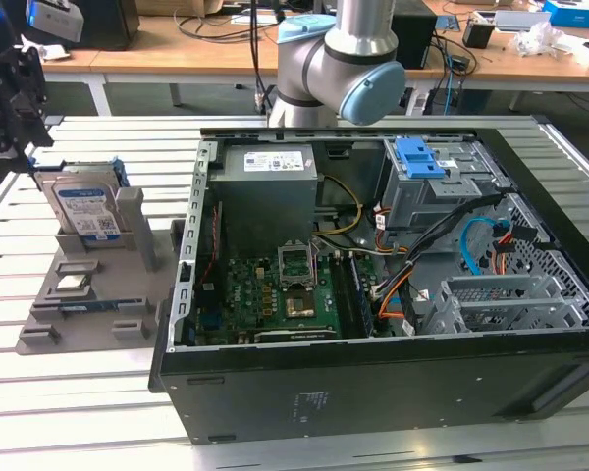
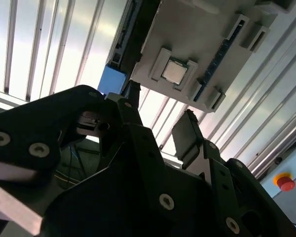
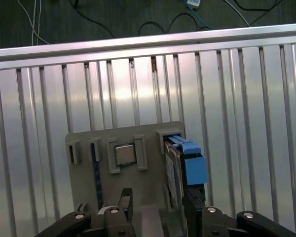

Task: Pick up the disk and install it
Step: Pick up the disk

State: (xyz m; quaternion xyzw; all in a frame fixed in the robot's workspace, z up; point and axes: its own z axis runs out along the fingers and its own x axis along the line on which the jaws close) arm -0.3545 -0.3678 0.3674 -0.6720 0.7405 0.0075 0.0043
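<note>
The gripper (image 3: 160, 198) hangs open and empty above one disk (image 3: 186, 164), which stands on edge in a grey holder (image 3: 81, 177) near one processor chip (image 3: 125, 154). The ribbed metal bench (image 1: 98, 412) also carries one open computer case (image 1: 393, 392). Cluttered desks (image 1: 177, 54) stand behind.

a ribbed silver metal counter (image 1: 79, 402) shows bright glare. behind it stand wooden desks (image 1: 167, 57) strewn with cables (image 1: 211, 25) and boxes (image 1: 577, 12); in the first wrist view, dark floor (image 3: 113, 19) lies beyond the counter's edge.
</note>
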